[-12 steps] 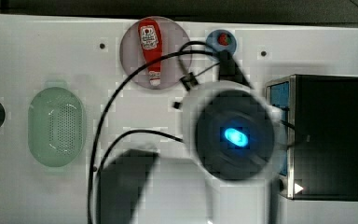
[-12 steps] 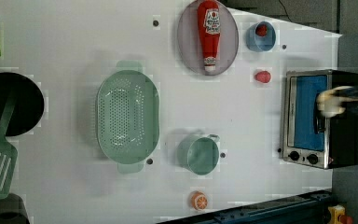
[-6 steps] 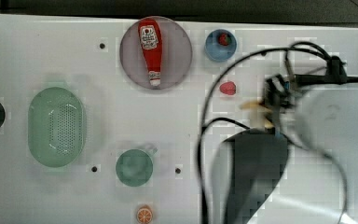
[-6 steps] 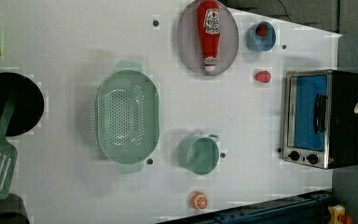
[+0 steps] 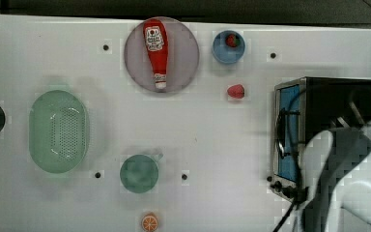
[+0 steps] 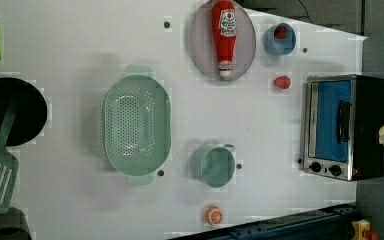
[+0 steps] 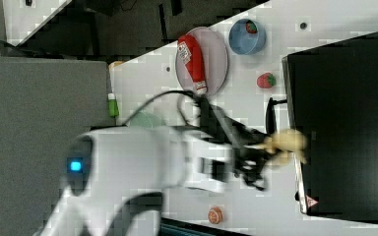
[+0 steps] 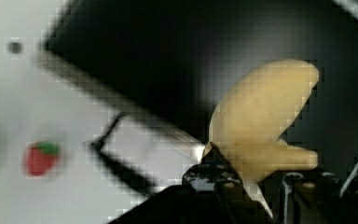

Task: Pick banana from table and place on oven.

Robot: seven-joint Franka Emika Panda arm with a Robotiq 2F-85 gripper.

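Since earlier frame we carry pale cream-yellow banana (image 7: 286,143), pinched in pincer (image 8: 251,179), over boxy black-topped oven (image 7: 347,123); long axis points away from pincer.

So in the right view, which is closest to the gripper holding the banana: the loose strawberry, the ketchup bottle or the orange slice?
From the gripper in the right view:
1. Loose strawberry, above it.
2. Orange slice, below, about as near; too close to call.
3. Ketchup bottle, upper left, farthest.
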